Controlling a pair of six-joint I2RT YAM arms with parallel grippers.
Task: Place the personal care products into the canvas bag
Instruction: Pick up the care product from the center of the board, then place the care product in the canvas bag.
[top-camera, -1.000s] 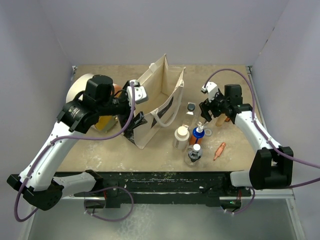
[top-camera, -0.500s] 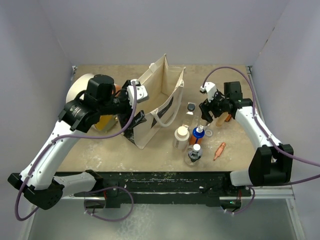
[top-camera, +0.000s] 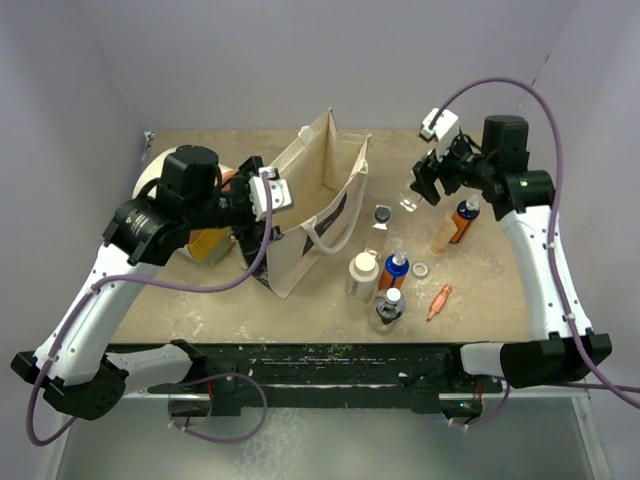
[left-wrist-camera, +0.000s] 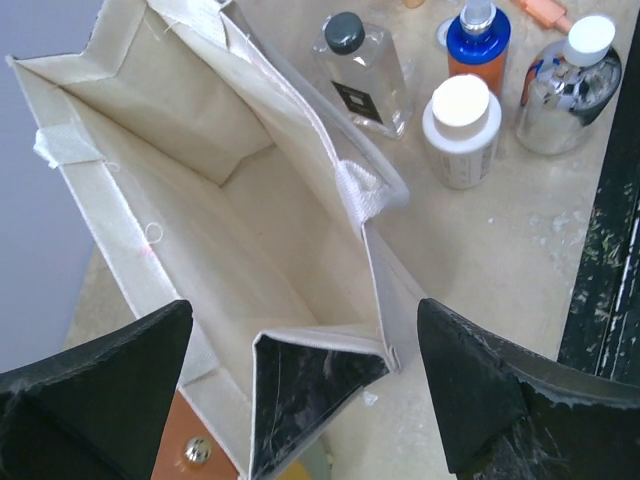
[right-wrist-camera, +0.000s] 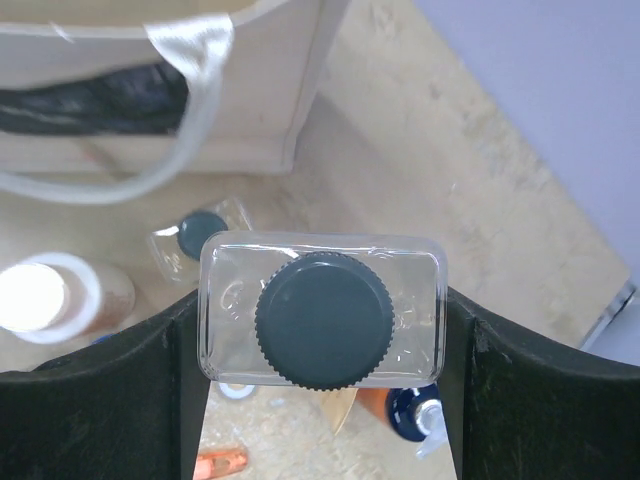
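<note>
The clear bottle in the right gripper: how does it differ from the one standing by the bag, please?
The held bottle hangs in the air, clamped in the right gripper; the standing bottle rests on the table. It shows a dark label; the held one's sides are hidden. Both are clear, black-capped.

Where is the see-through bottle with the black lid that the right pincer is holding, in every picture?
Top external: the clear square bottle with black screw cap is upper right, in the right pincer, right of the cream canvas bag.
Left wrist: not in it; the clear black-capped bottle standing on the table is another one.
Right wrist: dead centre, between the black fingers.
Shared landmark: that cream canvas bag, in all three.
</note>
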